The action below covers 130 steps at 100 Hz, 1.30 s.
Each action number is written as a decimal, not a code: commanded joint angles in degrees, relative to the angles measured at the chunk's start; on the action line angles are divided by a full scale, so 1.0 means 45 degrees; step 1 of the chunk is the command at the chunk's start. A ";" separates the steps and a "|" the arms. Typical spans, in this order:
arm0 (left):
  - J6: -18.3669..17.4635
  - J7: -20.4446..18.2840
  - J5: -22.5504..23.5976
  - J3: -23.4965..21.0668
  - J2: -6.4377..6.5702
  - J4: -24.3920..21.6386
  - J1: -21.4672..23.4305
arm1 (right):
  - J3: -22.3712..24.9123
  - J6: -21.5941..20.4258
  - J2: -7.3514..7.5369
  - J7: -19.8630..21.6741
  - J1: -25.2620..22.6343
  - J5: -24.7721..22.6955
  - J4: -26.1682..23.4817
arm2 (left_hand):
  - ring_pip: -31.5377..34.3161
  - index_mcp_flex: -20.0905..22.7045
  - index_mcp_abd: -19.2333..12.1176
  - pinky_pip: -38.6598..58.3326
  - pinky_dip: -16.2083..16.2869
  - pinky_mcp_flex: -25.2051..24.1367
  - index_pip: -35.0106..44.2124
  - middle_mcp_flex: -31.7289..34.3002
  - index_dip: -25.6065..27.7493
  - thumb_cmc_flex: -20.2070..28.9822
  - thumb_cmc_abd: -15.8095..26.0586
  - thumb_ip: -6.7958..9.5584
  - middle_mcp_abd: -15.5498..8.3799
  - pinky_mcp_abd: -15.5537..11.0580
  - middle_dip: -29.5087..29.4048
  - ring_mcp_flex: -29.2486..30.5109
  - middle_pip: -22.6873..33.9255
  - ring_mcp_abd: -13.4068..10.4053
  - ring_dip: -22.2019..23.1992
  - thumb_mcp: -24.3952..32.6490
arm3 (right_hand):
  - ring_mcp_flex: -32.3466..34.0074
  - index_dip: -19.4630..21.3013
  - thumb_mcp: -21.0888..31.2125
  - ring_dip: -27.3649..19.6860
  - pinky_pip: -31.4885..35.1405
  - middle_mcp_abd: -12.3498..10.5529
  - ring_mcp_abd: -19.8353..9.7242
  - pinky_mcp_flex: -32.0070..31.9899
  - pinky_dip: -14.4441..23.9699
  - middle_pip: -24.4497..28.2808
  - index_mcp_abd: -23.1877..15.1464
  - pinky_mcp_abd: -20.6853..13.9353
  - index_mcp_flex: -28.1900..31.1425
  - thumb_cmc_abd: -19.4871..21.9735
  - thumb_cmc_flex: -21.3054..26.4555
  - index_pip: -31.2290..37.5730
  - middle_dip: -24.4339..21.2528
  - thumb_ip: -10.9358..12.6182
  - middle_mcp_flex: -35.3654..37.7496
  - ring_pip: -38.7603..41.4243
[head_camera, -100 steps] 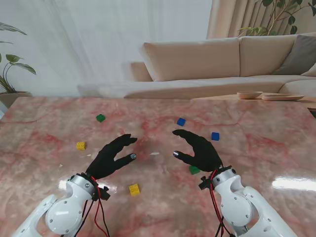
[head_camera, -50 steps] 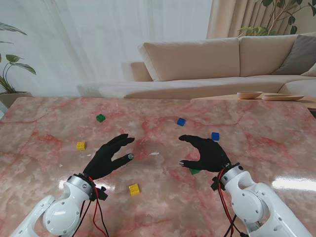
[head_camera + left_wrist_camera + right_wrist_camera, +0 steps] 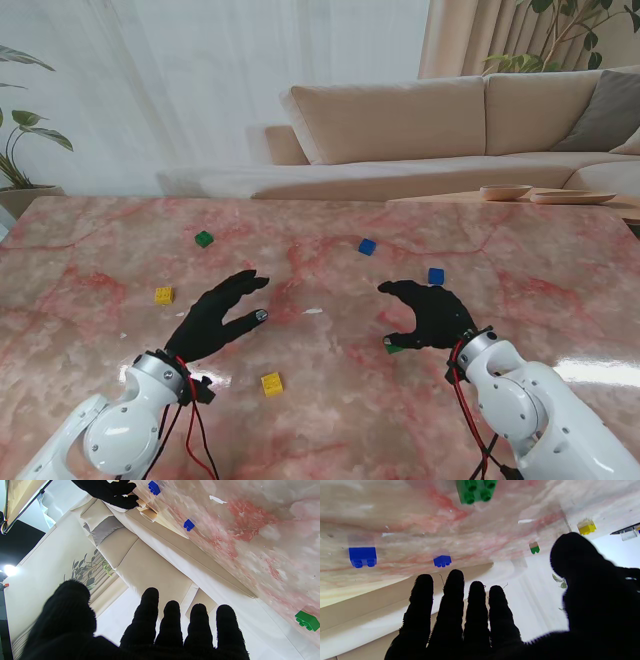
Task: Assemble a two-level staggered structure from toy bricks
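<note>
Stand view: the right hand [image 3: 432, 312] hangs palm-down just over the table, fingers apart and lightly curled, thumb out to the side, holding nothing. Right under it, at the near-left edge of the palm, a sliver of a green brick [image 3: 394, 346] shows; the right wrist view has that same brick square before the palm, studs up, with the fingers [image 3: 455, 597] spread and nothing between them. Whether any fingertip touches it I cannot tell; it looks apart.

Across to the left, the left hand [image 3: 217, 315] also hovers spread and unladen, thumb parted from the four fingers. Near it, towards me, lies a yellow brick [image 3: 271, 383]; farther left a second yellow brick [image 3: 164, 295]; far left, another green brick [image 3: 204, 238]. On the right side, a blue brick [image 3: 436, 276] sits just beyond the right hand and a second blue brick [image 3: 367, 246] lies farther off, towards the middle. All six lie singly on the pink marble table [image 3: 560, 290], well apart from each other, so I judge no level is built yet.

The bricks look like small, hard, hollow plastic: light, rigid, not fragile, but smooth-sided, on a glossy top where a nudge would probably send one sliding. The best hold, I judge, is thumb against index or middle finger on two opposite flat side walls, low enough to leave the studs free for mating, squeezing firmly so it does not twist.
</note>
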 commanded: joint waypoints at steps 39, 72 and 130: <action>-0.0045 -0.0086 -0.0034 -0.0110 0.0025 0.0032 0.0153 | -0.0895 0.0363 0.0322 0.0721 0.1085 -0.0910 0.1773 | -0.0040 0.0227 0.0015 0.0376 -0.0062 -0.0148 -0.0108 0.0386 -0.0178 -0.0070 0.0353 -0.0108 0.0031 -0.0101 0.0103 0.0329 -0.0120 -0.0230 0.0015 -0.0533 | -0.1427 0.1611 0.0043 0.0293 0.0317 -0.0607 -0.0506 -0.0614 0.0943 0.1141 -0.0153 -0.0479 -0.0586 -0.0408 0.1068 0.0718 0.1007 -0.0838 -0.0886 0.0925; 0.0007 -0.0171 0.0006 -0.0185 0.0047 -0.0011 0.0248 | -0.1414 0.0325 0.0418 0.0783 0.1532 -0.1109 0.2552 | -0.0038 0.0301 0.0034 0.0434 -0.0075 -0.0166 -0.0069 0.0456 -0.0159 -0.0057 0.0341 -0.0119 0.0044 -0.0066 0.0104 0.0382 -0.0123 -0.0214 0.0015 -0.0531 | -0.1052 0.2894 -0.0043 0.0545 0.1403 -0.0926 -0.0690 -0.0364 0.2056 0.1517 -0.0675 -0.0626 0.0226 -0.0419 0.1174 0.1338 0.1530 -0.1003 -0.0031 0.1555; 0.0042 -0.0324 0.0046 -0.0241 0.0082 -0.0049 0.0279 | -0.1983 0.0387 0.0296 -0.0893 0.1860 -0.1265 0.3503 | -0.0042 0.0323 0.0052 0.0476 -0.0116 -0.0175 -0.0079 0.0509 -0.0147 0.0003 0.0365 -0.0141 0.0122 -0.0032 0.0108 0.0412 -0.0128 -0.0180 0.0015 -0.0544 | 0.0768 0.5885 0.3559 0.2512 0.4131 -0.2390 -0.1505 0.0552 0.3498 0.2852 -0.3186 -0.1015 0.2928 -0.1650 0.0821 0.4447 0.3663 -0.2029 0.3645 0.4588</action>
